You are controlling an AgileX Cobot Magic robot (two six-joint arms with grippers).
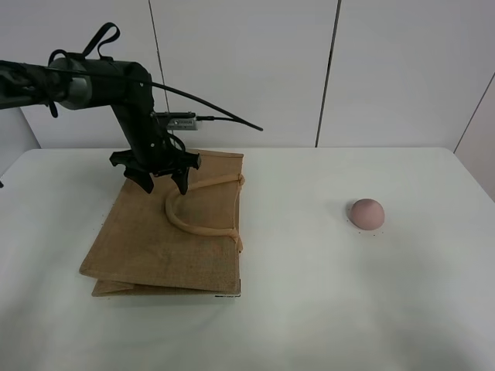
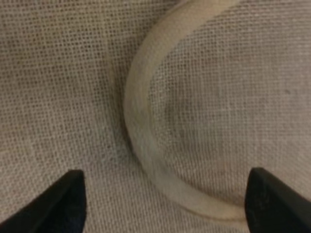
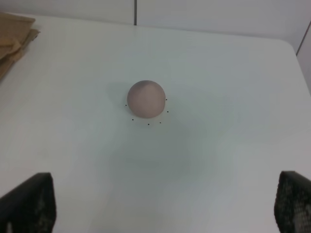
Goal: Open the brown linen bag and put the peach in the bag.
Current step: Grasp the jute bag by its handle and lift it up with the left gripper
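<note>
The brown linen bag [image 1: 166, 236] lies flat on the white table at the left, one light rolled handle [image 1: 193, 220] curving across its top face. My left gripper [image 1: 164, 184] is open and hangs just above the bag's far part, next to the handle's bend. In the left wrist view the coarse weave [image 2: 58, 87] fills the frame and the handle [image 2: 141, 126] arcs between the two dark fingertips [image 2: 63, 204]. The peach [image 1: 367, 213] sits alone on the table at the right. The right wrist view shows the peach [image 3: 146, 99] ahead of my open right gripper [image 3: 163, 208], well apart from it.
The white table [image 1: 309, 309] reaches a white panelled wall behind. A corner of the bag [image 3: 14, 36] shows in the right wrist view. The right arm itself is out of the exterior view.
</note>
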